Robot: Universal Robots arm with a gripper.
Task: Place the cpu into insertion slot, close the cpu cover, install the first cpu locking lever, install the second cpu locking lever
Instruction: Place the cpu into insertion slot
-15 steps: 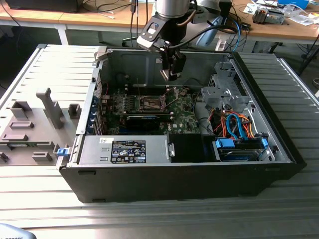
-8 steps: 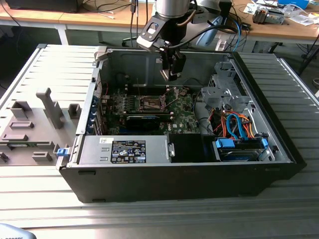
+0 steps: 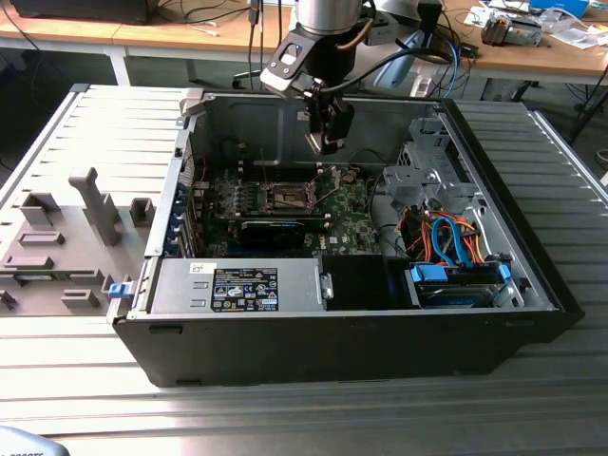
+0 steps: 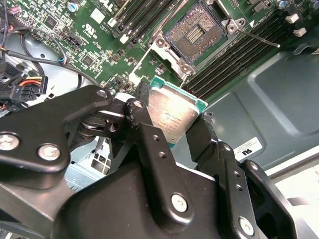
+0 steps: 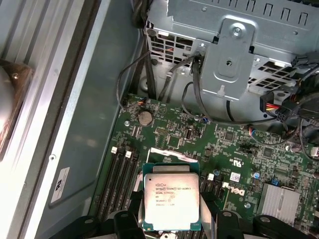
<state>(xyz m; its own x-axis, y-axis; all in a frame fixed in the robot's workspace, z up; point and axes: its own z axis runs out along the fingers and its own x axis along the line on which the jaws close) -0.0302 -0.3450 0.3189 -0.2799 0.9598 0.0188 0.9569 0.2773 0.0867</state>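
Jaws grip cpu (image 4: 172,117) by its edges | well above uncovered insertion slot (image 4: 195,34)

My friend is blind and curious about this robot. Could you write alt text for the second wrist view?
A black gripper clamps the cpu, a small silvery square chip, by its edges above a green motherboard. Beyond it, the insertion slot lies open and empty.
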